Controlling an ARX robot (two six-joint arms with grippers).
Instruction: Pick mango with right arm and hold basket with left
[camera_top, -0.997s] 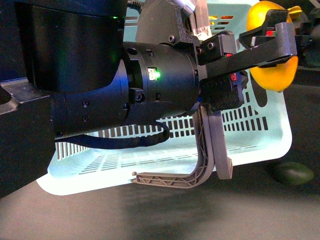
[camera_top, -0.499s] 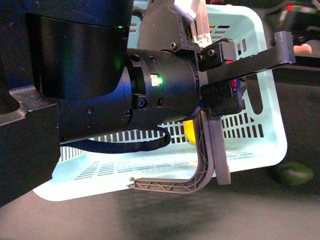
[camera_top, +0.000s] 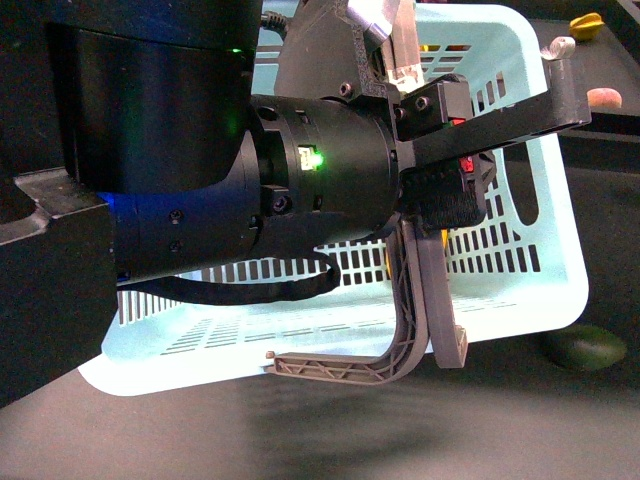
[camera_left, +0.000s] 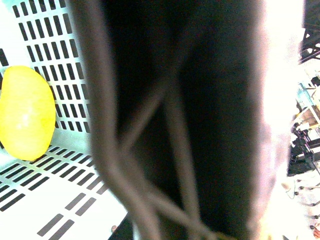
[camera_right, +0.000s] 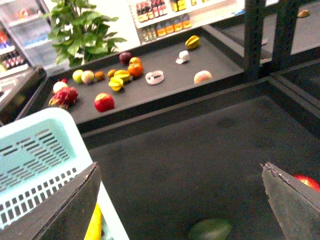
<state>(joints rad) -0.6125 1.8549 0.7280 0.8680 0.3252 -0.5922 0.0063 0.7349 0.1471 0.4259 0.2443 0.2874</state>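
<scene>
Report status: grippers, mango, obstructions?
Left gripper shut on basket handle. Right gripper open, empty. Mango lying inside basket. Green fruit outside basket, nothing blocking.

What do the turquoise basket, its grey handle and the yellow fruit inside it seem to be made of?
The basket looks like moulded plastic: even turquoise colour, clean slots, slight sheen. The handle seems matte grey-brown plastic, with thin moulded truss ribs. The mango has smooth, glossy yellow skin; real or imitation, I cannot tell.
</scene>
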